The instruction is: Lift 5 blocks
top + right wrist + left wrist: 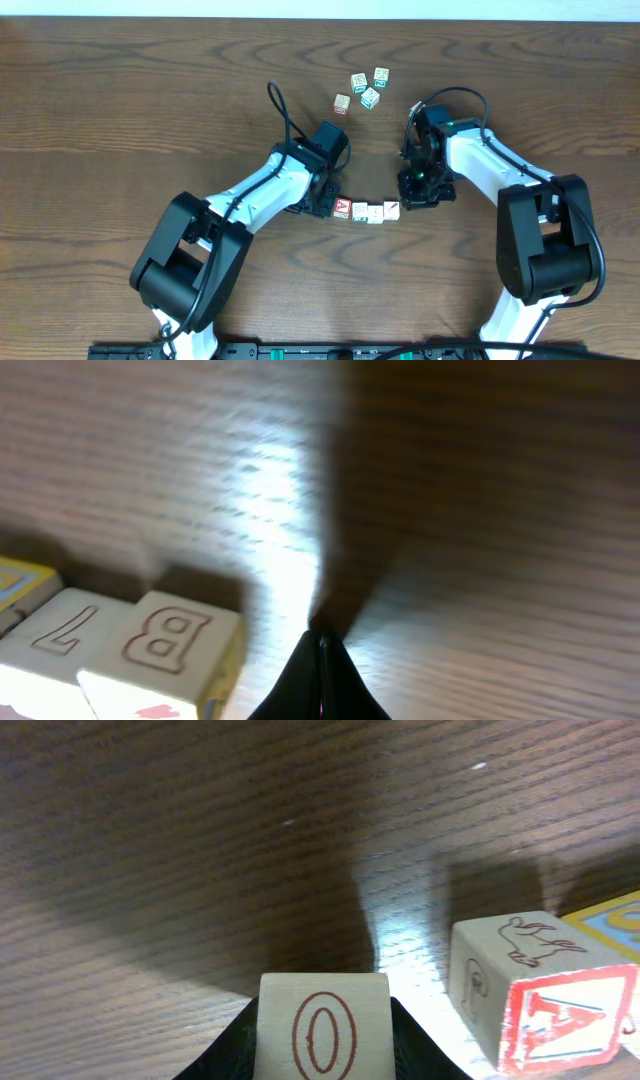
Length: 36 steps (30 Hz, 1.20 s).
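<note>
left gripper [325,1055] clamped on o block [325,1020]; red a block [560,1020] seen just beside it, at left end of row [367,211] lying between both grippers; right gripper [320,660] pressed together, empty, near b block [165,640] at row's right end; four more blocks [363,90] clustered further back on table [120,100]

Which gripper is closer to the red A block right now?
Left. The left gripper, shut on the O block, sits just beside the red A block. The right gripper, shut and empty, is several blocks away, beside the B block.
</note>
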{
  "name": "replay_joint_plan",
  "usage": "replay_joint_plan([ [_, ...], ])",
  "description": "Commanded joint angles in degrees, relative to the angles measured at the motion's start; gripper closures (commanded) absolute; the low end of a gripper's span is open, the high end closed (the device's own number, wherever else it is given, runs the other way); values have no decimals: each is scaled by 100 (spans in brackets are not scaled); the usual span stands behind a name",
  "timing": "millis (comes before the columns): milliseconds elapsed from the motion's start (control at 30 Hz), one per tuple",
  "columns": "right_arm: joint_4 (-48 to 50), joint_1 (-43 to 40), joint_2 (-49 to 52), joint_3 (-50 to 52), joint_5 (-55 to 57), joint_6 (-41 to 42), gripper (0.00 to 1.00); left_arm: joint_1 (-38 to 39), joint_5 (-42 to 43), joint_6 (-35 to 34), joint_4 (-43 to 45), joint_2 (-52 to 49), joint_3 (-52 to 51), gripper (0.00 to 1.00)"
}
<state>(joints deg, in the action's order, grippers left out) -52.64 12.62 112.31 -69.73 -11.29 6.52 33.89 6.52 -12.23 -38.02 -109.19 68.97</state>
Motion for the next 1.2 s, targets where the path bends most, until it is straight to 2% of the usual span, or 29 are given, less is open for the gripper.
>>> replay_joint_plan([
  [0,81,-258,116,46,651,-35,99,33,57,-188,-2,96,-35,93],
  [200,105,-448,116,46,651,-63,99,44,57,-267,-4,96,-35,91],
  [333,164,-481,116,46,651,-63,99,70,55,-273,-2,96,-35,83],
  [367,170,-481,116,46,651,-63,99,70,52,-271,-2,96,-35,77],
  [467,170,-476,116,46,651,-68,99,63,33,-271,9,96,-35,69],
  [533,177,-470,116,46,651,-87,99,63,33,-271,28,96,-35,60],
  [733,190,-472,116,46,651,-87,99,63,33,-271,90,96,-24,45],
  [1033,210,-470,116,46,651,-103,99,63,-181,-271,81,188,4,44],
  [1167,216,-470,116,46,651,-103,99,52,-315,-271,81,535,4,43],
])
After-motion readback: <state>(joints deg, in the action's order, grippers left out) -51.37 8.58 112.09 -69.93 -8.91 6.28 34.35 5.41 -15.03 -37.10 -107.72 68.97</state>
